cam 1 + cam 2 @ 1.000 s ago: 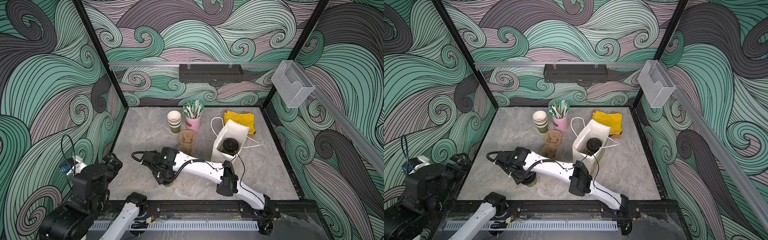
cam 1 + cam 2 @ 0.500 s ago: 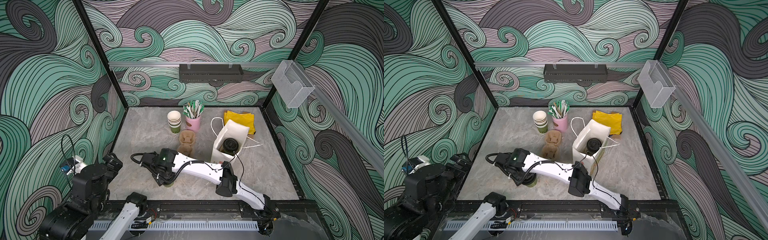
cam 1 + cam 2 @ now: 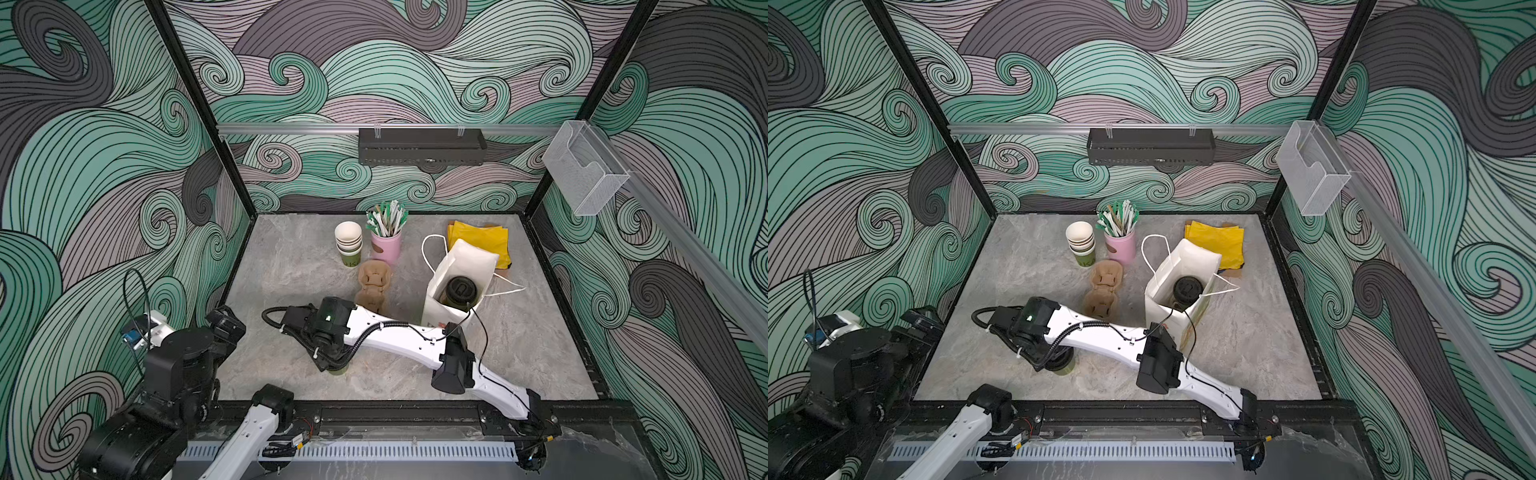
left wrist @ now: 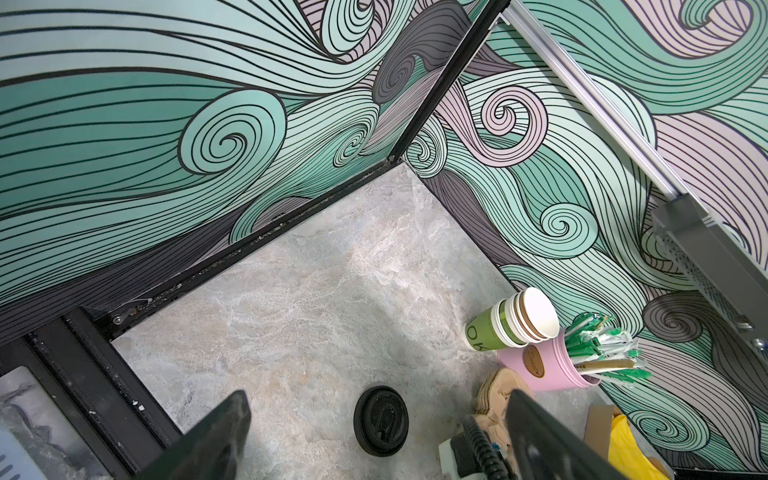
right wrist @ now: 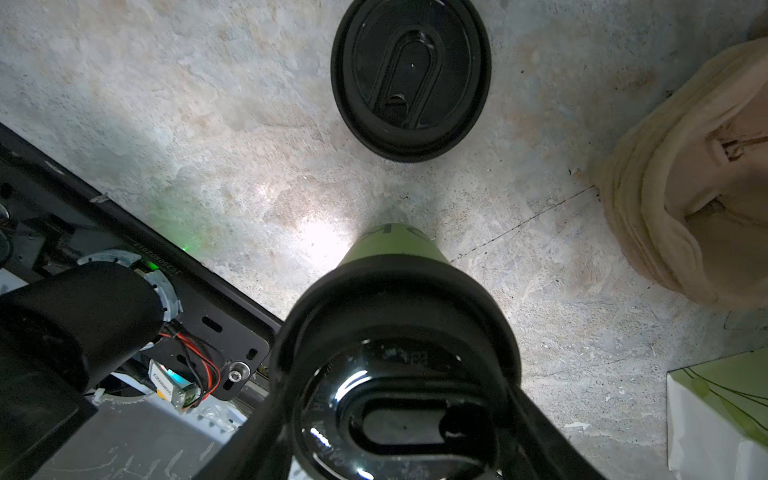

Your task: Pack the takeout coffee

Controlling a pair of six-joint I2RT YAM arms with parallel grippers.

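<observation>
Right pincer [image 5: 399,409] straddles upright lidded cup [image 5: 390,245], likely for lifting into bag [image 3: 457,266]; grip unclear. Left pincer [image 4: 376,399] gapes empty, parked aside.

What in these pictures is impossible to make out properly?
- Olive-green paper cup with black plastic lid: in both top views the white right arm hides all but a green sliver.
- Right gripper: hidden in both top views; the right wrist view cuts off its blurred fingers, so grip unclear.
- Second lidded cup in the white paper bag: bag walls hide everything below its lid.
</observation>
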